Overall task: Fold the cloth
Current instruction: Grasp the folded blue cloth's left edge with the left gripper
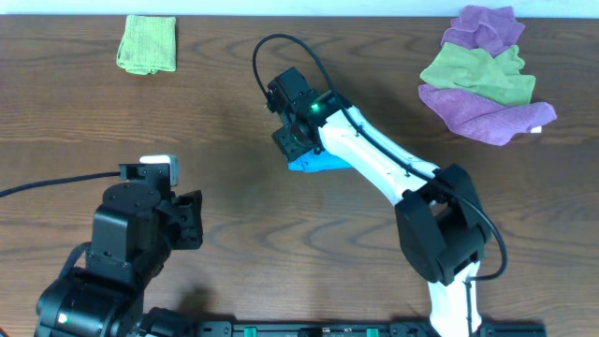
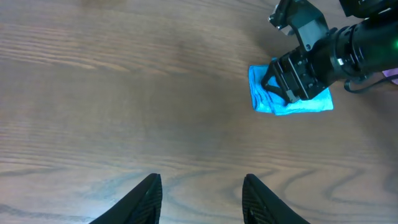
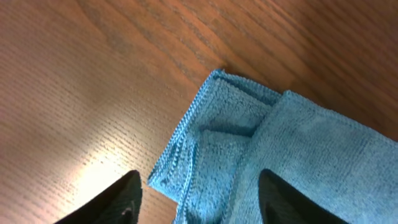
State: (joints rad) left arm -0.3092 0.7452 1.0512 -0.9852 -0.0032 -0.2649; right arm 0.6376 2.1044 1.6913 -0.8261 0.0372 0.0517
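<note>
While our right claw [image 3: 200, 190] hangs wide over the folded blue cloth [image 3: 292, 155], we judge grabbing it comes next.

So the right arm [image 1: 374, 154] is stretched way out, right gripper [image 3: 199, 190] aimed down, jaws apart. The left arm [image 1: 122, 243] sits tucked back, left gripper [image 2: 202, 193] spread wide too.

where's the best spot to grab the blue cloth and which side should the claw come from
Probably the blue cloth is best pinched at its thick folded edge, where the layers stack, coming straight down from above. It lies flat on the table, so a sideways approach has nothing to get under. The open right claw straddles that edge.
</note>
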